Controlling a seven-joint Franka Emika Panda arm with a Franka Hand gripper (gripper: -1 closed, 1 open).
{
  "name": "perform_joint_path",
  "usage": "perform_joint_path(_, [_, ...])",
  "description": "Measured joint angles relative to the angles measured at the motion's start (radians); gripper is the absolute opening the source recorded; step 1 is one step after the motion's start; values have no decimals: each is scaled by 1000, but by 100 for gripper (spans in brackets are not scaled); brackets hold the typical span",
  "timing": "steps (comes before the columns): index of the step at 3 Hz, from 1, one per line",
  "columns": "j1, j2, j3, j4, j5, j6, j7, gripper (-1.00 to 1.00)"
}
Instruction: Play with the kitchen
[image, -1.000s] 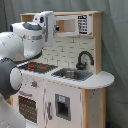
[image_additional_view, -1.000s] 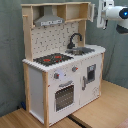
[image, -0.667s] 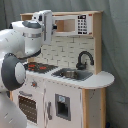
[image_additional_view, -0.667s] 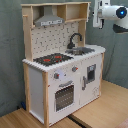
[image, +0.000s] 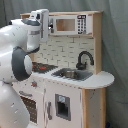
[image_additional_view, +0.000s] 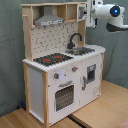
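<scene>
The kitchen (image: 75, 95) (image_additional_view: 60, 75) is a tall white and light-wood toy unit. It has a black faucet (image: 84, 59) (image_additional_view: 75, 39), a steel sink (image: 70, 74) (image_additional_view: 81, 50) and a red-ringed black hob (image: 43, 66) (image_additional_view: 50, 59). A grey hood (image_additional_view: 48, 20), an oven door (image_additional_view: 64, 96) and knobs (image_additional_view: 58, 76) show in the second exterior view. My gripper (image: 44, 24) (image_additional_view: 89, 13) hangs at the height of the top shelf, right beside that shelf's end. It holds nothing that I can see.
A toy microwave (image: 70, 24) fills the right end of the top shelf. My white arm (image: 17, 65) (image_additional_view: 109, 12) bulks large at the first exterior view's left. The kitchen stands on a wooden table (image_additional_view: 107, 107) before a grey curtain (image_additional_view: 10, 60).
In the second exterior view my gripper has moved left, still beside the end of the kitchen's top shelf. The kitchen itself has not moved.
</scene>
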Motion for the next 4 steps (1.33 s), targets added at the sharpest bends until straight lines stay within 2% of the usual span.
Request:
perform_joint_path(2, [-4, 152, -2, 129, -1, 0, -68, -100])
perform_joint_path(4, [-12, 283, 10, 272, -1, 0, -135, -100])
